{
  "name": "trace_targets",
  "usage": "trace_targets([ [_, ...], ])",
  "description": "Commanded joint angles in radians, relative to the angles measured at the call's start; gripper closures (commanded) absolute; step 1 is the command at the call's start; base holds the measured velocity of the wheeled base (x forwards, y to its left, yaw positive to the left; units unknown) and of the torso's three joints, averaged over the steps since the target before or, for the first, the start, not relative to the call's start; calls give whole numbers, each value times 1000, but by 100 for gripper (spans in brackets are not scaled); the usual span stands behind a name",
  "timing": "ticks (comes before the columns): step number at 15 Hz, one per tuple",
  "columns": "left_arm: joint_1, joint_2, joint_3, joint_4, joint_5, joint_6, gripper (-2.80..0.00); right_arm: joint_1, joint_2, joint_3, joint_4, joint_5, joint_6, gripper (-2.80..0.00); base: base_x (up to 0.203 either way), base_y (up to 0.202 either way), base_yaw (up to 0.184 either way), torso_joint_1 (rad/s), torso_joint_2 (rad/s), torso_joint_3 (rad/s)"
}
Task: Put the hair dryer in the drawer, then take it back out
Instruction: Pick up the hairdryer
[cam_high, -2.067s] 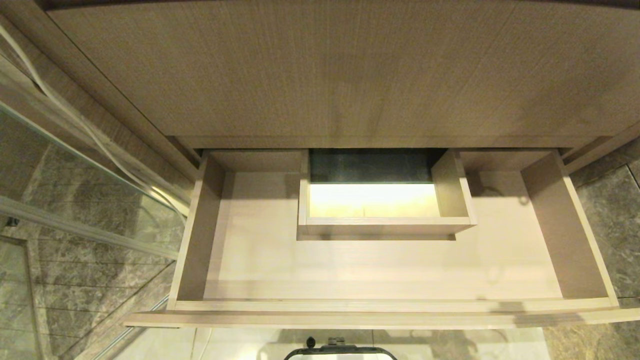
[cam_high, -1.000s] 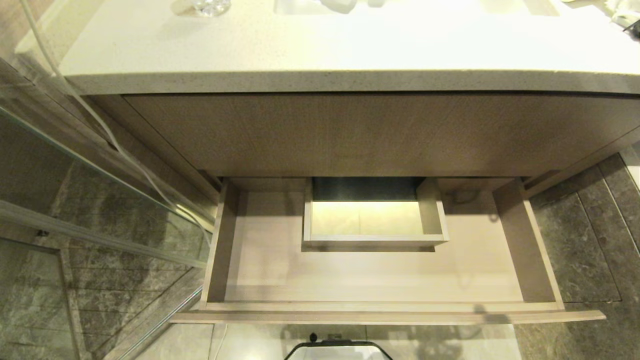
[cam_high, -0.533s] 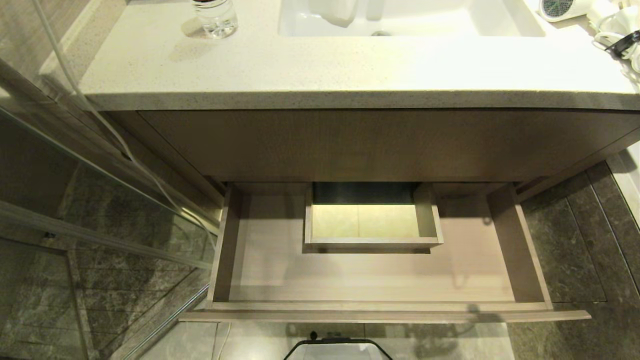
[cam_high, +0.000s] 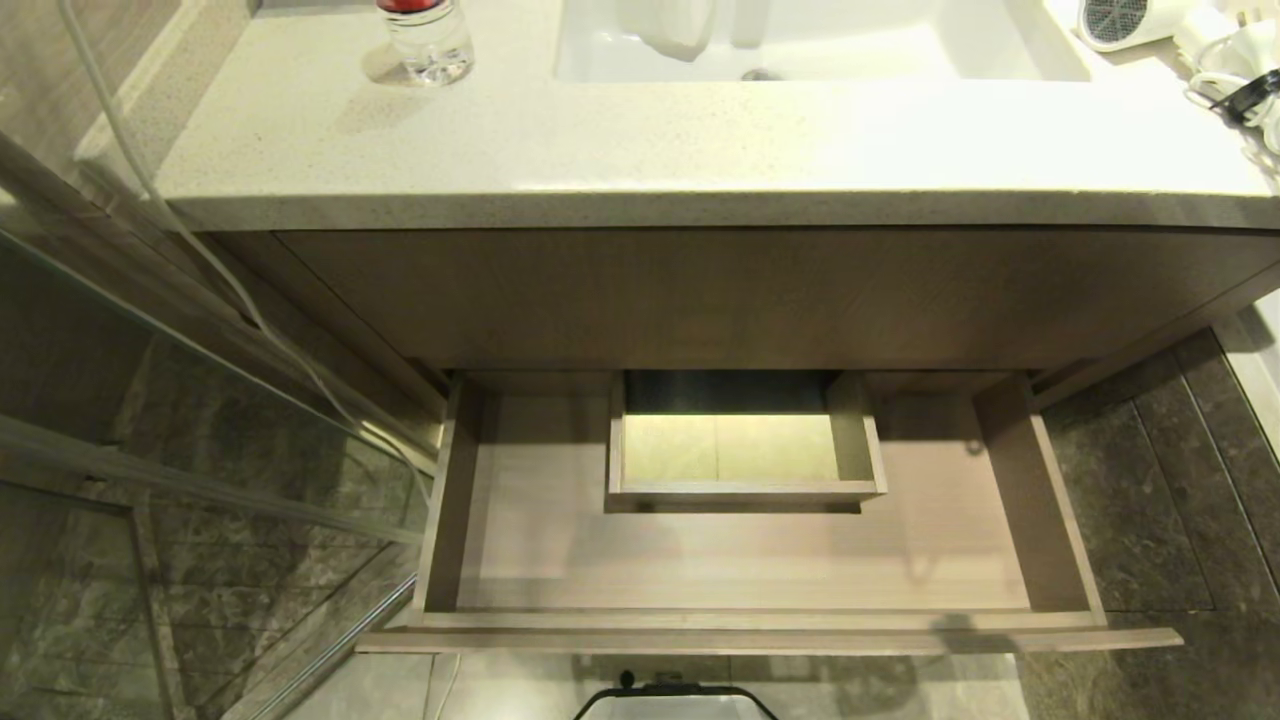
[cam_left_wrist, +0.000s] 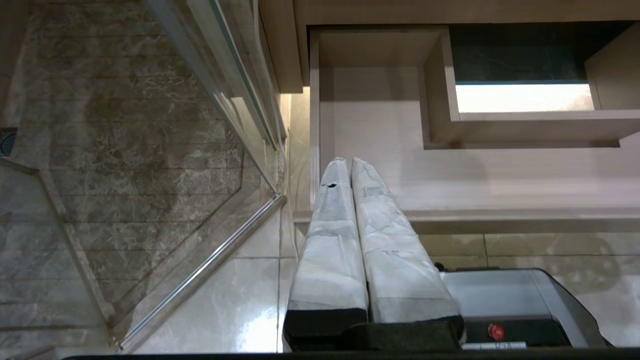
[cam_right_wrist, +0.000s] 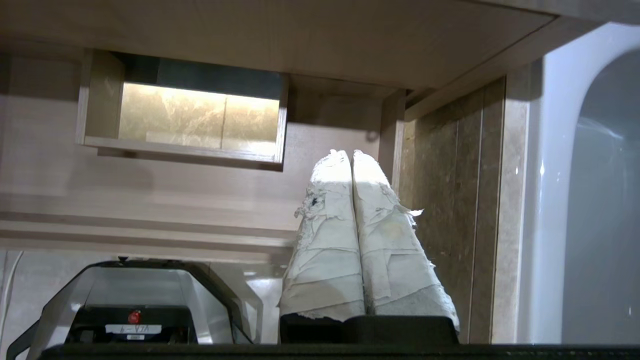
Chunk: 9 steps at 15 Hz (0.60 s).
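At the far left of the worktop (cam_high: 500, 140) stood a clear bottle (cam_high: 428, 40), with the sink (cam_high: 820, 45) at mid-back, and below them the drawer (cam_high: 740, 560) hung pulled fully out and empty but for its boxed cut-out (cam_high: 745, 450). The hair dryer (cam_high: 1135, 18) lay at the worktop's far right corner, its bundled cord (cam_high: 1235, 75) beside it, untouched. The left claw (cam_left_wrist: 351, 165) and the right claw (cam_right_wrist: 350, 157) were both pressed shut on nothing down near the drawer front, so the fetching step seemed just begun, and the next move probably called for the right arm to rise, open and take the dryer.
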Motion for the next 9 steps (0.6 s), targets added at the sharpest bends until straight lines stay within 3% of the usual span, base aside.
trace_targets([
  [1,1,0,0,0,0,0,0,0,7,-3,-2,0,-3,0,0,0,0,238,-2,233],
  [9,1,0,0,0,0,0,0,0,9,-3,-48,0,-5,0,0,0,0,305,-31,266],
])
